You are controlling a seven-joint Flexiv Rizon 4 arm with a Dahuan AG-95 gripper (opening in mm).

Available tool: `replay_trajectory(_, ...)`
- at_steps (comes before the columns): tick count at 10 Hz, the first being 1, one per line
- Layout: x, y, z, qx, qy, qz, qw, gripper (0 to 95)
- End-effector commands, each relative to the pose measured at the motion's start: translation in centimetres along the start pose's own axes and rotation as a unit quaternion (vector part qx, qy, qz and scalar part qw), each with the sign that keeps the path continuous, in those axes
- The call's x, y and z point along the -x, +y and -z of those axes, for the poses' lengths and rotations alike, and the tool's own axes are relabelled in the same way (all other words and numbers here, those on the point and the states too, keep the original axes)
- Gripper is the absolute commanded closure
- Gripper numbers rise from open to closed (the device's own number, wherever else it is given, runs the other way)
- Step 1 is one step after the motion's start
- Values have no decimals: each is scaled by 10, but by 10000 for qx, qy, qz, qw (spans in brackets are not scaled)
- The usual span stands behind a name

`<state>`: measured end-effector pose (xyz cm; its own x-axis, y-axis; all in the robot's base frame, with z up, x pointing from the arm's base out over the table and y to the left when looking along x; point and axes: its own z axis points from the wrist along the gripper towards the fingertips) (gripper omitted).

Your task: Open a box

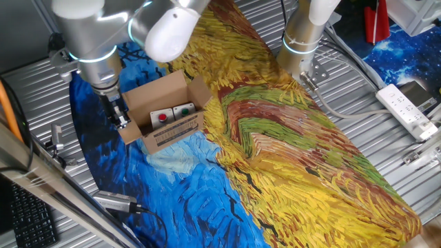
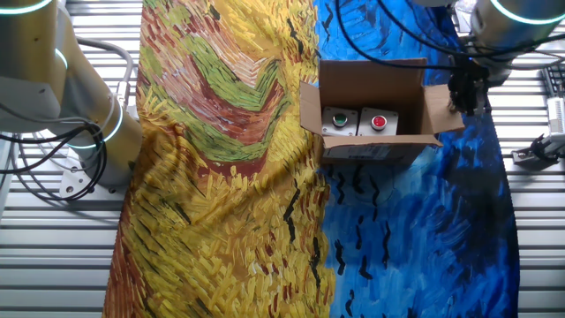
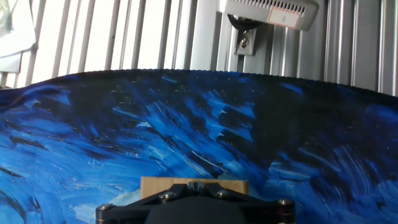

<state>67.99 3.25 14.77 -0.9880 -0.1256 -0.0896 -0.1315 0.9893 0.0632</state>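
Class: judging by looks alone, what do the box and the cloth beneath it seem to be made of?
The box: apparently brown cardboard, matte, with thin flaps folded outward and a raw edge in the hand view. The cloth: seemingly soft printed fabric, since it wrinkles and drapes; the painted brushstroke pattern looks printed, not textured.

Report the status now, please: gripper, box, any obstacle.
Gripper at the box's side flap, jaws closed. Box open, flaps spread, two button units inside. Nothing in the way on the cloth.

Brown box (image 1: 167, 110) holds red and green buttons; cloth (image 1: 289, 151) painterly blue-and-yellow.
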Motion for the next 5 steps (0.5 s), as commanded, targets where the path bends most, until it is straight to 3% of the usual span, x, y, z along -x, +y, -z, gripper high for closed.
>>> replay_trajectory(1, 1, -2, -4, 18, 90, -8, 10000, 950)
replay_trajectory(5, -5, -5, -10, 14, 137, -30, 9999, 950)
